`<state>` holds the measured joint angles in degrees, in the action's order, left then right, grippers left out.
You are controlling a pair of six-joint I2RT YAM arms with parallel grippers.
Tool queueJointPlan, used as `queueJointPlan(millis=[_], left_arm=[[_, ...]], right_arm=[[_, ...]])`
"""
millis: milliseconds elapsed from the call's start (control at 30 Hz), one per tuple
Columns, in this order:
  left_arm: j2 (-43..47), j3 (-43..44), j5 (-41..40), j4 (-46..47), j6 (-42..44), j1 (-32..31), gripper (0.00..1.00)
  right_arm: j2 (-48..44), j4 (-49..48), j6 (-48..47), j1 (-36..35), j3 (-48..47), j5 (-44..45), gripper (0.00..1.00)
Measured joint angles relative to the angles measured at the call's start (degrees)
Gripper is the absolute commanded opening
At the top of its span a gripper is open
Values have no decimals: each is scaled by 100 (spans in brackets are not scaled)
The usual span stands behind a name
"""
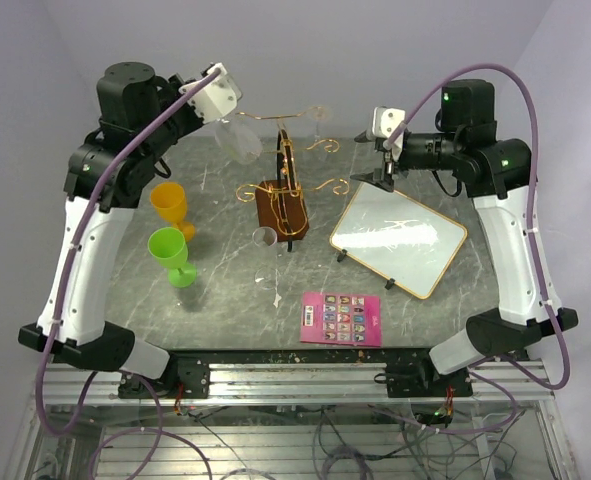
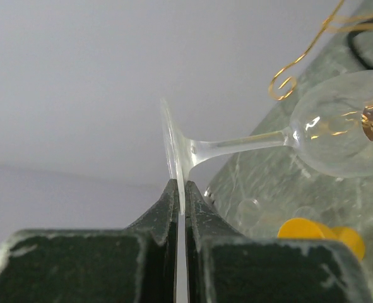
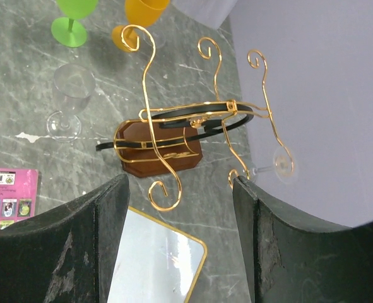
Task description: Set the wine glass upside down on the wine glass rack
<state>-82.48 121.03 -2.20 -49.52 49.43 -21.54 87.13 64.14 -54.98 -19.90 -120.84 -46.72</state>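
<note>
My left gripper [image 2: 182, 189] is shut on the foot edge of a clear wine glass [image 2: 337, 129], which lies sideways with its bowl pointing away. In the top view it holds this glass [image 1: 240, 137] in the air left of the wine glass rack [image 1: 285, 190], a gold wire stand with scroll arms on a brown wooden base. The rack also shows in the right wrist view [image 3: 173, 123]. Another clear glass [image 3: 281, 165] hangs by its foot on a far rack arm. My right gripper [image 1: 383, 172] is open and empty, right of the rack, and shows open in its wrist view [image 3: 180, 183].
A third clear glass [image 1: 265, 238] stands in front of the rack base. An orange goblet [image 1: 168, 205] and a green goblet [image 1: 172, 255] stand at the left. A gold-framed whiteboard [image 1: 398, 238] lies at the right. A pink card [image 1: 342, 318] lies near the front edge.
</note>
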Motion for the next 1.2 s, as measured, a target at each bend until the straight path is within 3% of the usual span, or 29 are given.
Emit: queueJointPlan(millis=[300,500,700,1200], left_arm=[[-339,-1351,-2256,1480,787,20,7],[-662,-2098,-2752,2264,1414,55,7],[-953,-2297,-2570,2627,1930,162,7],[-1600,-2072,-1034,2675,2518,238,7]], right_arm=[[-13,7,42,227,4,-52,66],[-50,48,13,273,68,-107,66],[-63,81,-96,293,192,-181,66],[-74,87,-188,348,297,-326,66]])
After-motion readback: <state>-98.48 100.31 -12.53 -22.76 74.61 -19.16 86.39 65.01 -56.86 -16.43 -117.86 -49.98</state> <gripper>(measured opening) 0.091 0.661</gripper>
